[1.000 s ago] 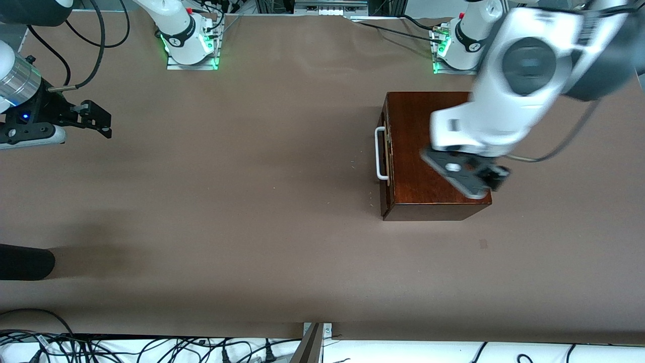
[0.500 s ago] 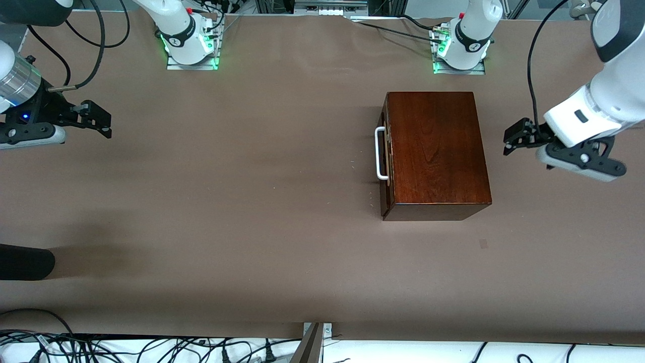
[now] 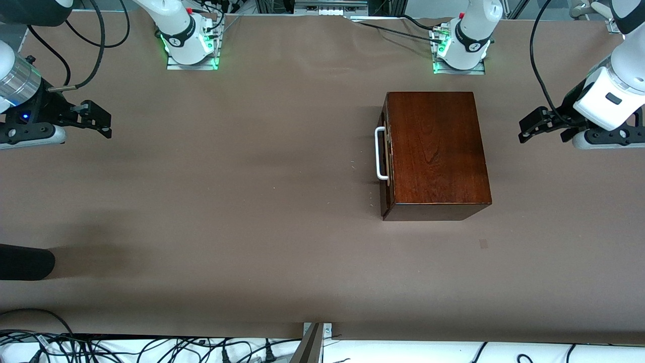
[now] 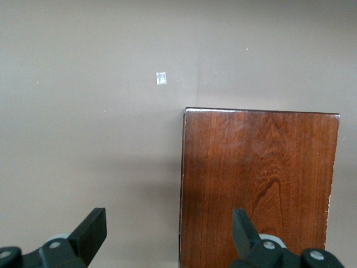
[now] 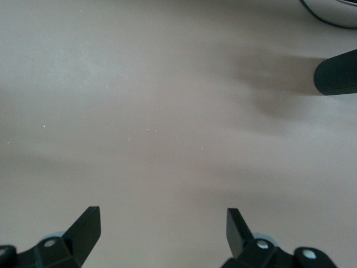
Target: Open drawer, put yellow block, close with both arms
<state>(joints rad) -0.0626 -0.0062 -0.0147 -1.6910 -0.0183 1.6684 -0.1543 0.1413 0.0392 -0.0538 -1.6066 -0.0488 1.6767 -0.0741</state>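
The dark mahogany box (image 3: 433,146) stands on the table toward the left arm's end. The drawer front (image 3: 386,166) is flush with the box and its white bar handle (image 3: 381,154) faces the right arm's end. The yellow block is not in view. My left gripper (image 3: 529,128) is open and empty over the bare table beside the box, toward the left arm's end. In the left wrist view the gripper (image 4: 167,218) straddles the box's edge, high above the box top (image 4: 256,178). My right gripper (image 3: 103,121) is open and empty over the table at the right arm's end; it (image 5: 162,215) shows only bare table below.
A black rounded object (image 3: 25,262) lies at the table's edge at the right arm's end and also shows in the right wrist view (image 5: 337,72). A small tape mark (image 3: 483,244) lies nearer the camera than the box. Cables (image 3: 151,348) run along the near edge.
My left arm has swung from over the box top out to the left arm's end of the table. The right arm has not moved. The box is unchanged.
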